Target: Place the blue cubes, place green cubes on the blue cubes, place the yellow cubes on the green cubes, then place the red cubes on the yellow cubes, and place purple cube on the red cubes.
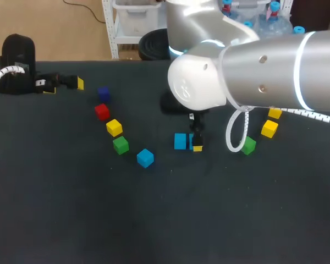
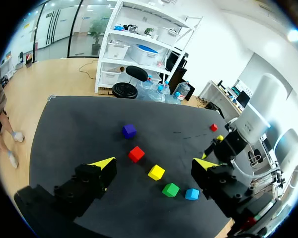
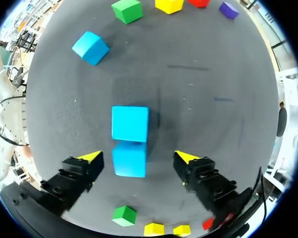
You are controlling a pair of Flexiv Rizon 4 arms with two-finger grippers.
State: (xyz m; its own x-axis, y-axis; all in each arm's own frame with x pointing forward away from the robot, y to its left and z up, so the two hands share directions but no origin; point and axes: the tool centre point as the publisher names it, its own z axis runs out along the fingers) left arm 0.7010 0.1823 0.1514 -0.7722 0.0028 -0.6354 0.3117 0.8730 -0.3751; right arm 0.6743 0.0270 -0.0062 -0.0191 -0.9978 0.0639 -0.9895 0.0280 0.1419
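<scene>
Looming right arm (image 1: pixel 264 66): enters from the right side and bends down over the middle of the table (image 1: pixel 154 220), with its wrist pointing straight down.
Right gripper (image 3: pixel 138 157): fingers are spread wide and touch nothing. The nearer blue cube (image 3: pixel 129 159) lies between the yellow tips with a gap on each side.
Blue pair: the farther blue cube (image 3: pixel 130 123) sits a narrow gap away from the nearer one, both flat on the table.
Left gripper (image 2: pixel 154 163): is raised at the table's far left edge, fingers wide apart and holding nothing.
Loose row: purple cube (image 1: pixel 103 92), red cube (image 1: pixel 102 111), yellow cube (image 1: pixel 114 127), green cube (image 1: pixel 120 145) and third blue cube (image 1: pixel 145 158) curve from the left gripper toward the pair, each apart from the next.
Right-side group: second green cube (image 1: pixel 248 145), second yellow cube (image 1: pixel 269 128) and third yellow cube (image 1: pixel 275 113) lie near the white cable loop (image 1: pixel 234 132).
Head view: only one cube of the pair shows clearly; the gripper covers the other.
Right wrist view: shows both cubes of the pair, plus a second red cube (image 3: pixel 207 224) beside the yellows.
</scene>
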